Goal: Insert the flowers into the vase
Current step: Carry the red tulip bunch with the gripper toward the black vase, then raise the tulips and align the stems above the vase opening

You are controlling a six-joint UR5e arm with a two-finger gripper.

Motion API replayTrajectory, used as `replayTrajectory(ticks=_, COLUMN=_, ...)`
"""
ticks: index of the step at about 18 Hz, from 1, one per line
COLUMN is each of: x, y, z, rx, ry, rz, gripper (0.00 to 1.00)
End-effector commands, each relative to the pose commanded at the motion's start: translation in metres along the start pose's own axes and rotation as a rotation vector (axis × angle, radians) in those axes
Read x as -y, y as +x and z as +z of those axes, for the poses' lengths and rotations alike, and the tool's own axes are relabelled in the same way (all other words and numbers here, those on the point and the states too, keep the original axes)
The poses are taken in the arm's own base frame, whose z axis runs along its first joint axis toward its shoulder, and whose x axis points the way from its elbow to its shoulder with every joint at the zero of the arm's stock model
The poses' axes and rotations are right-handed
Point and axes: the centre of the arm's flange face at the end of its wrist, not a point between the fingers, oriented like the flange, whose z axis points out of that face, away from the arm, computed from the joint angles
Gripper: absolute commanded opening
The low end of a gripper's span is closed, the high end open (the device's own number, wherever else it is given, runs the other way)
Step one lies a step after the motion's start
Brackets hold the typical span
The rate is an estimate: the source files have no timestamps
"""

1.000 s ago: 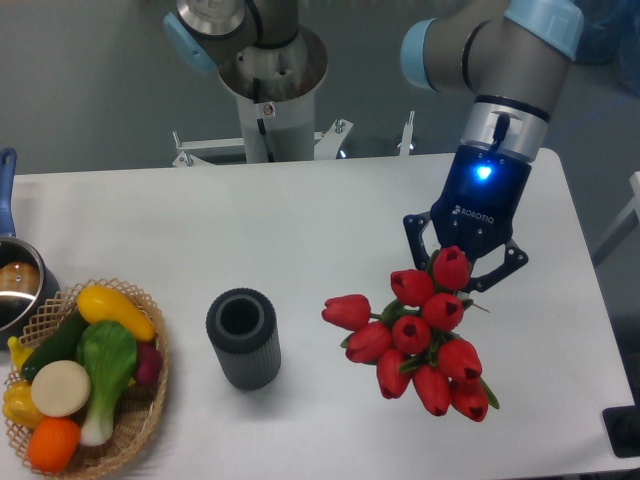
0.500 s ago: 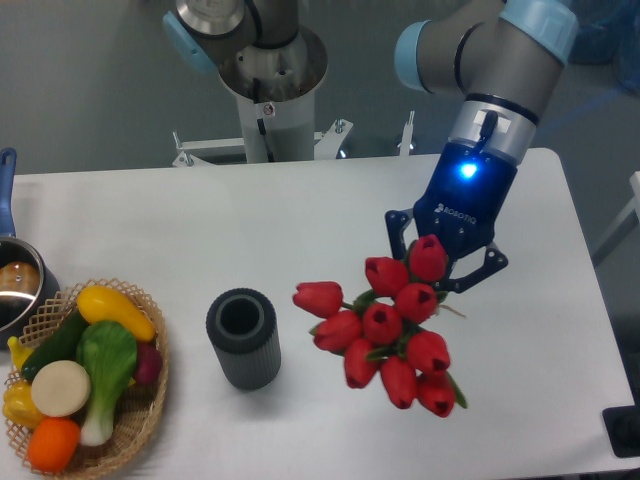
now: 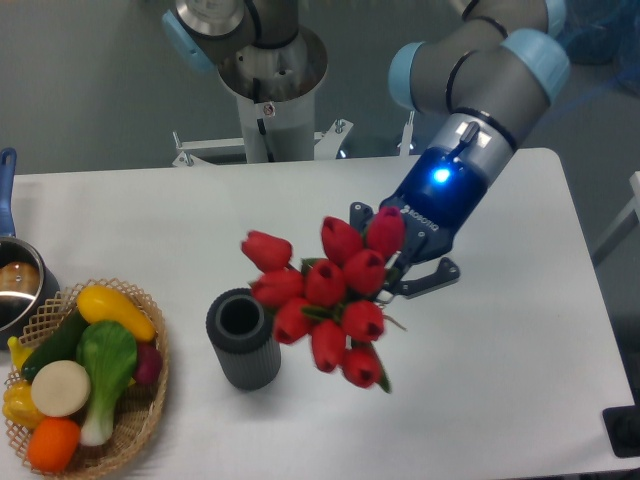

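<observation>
Above the white table, the tulip bunch is held pinched at the gripper's 8 o'clock, beside the ribbed vase.

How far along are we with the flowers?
Done: the tool has the flowers gripped and lifted off the table. In hand: carrying them, now just right of the vase. Left: bring the stems over its empty mouth, lower them in, release.

White table bearing, near its front left, a dark grey ribbed vase, upright, mouth open. To the vase's left, a woven wicker basket of vegetables at the table's corner. Behind the basket, at the left edge, a metal pot with blue handle.
</observation>
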Motion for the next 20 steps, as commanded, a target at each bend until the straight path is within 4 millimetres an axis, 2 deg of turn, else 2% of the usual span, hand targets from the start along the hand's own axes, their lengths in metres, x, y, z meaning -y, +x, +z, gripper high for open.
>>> replayTrajectory(ticks=3, x=0.0, y=0.011, z=0.009, rx=-0.036, ry=0.042, rz=0.008, gripper=0.14)
replayTrajectory(ticks=9, x=-0.014, y=0.054, z=0.023, rx=-0.103, ry=0.141, rz=0.052, gripper=0.14)
replayTrajectory(ticks=17, x=0.001, y=0.088, z=0.016, rx=-0.115, ry=0.182, rz=0.071, gripper=0.14)
replayTrajectory(ticks=20, x=-0.007, y=0.097, z=0.019, rx=-0.122, ry=0.182, rz=0.049, gripper=0.14)
